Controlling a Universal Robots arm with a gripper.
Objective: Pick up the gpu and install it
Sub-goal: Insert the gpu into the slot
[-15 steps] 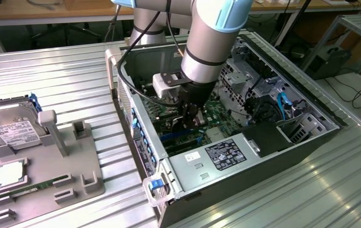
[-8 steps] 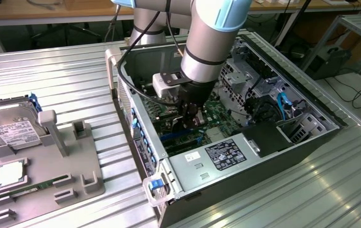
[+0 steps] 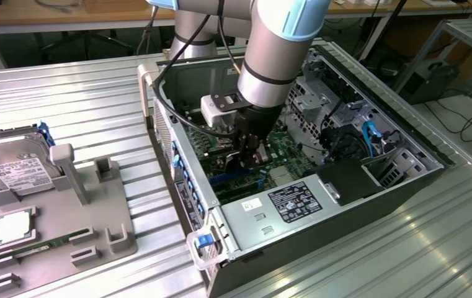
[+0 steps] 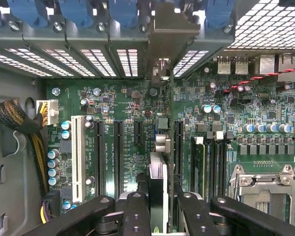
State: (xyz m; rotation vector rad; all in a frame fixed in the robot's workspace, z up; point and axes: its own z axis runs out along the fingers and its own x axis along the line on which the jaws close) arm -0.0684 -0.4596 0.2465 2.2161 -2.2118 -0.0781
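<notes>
My gripper (image 3: 250, 154) reaches down into the open computer case (image 3: 188, 186) and is shut on the gpu (image 3: 237, 164). In the wrist view the gpu (image 4: 158, 169) shows edge-on between the two black fingers (image 4: 137, 211), with the gripper (image 4: 161, 199) closed around its top edge. Its silvery end bracket (image 4: 164, 39) stands against the case's rear slot openings. The card hangs just over the green motherboard (image 4: 123, 105), in line with a black expansion slot (image 4: 178, 147). Whether it sits in the slot I cannot tell.
A grey fixture (image 3: 95, 217) on the metal table at the exterior view's left holds a hard drive (image 3: 17, 164) and a green memory stick (image 3: 49, 243). Inside the case are a silver labelled box (image 3: 294, 202), a drive cage (image 3: 327, 105), memory slots (image 4: 211, 162) and a processor socket (image 4: 265, 191).
</notes>
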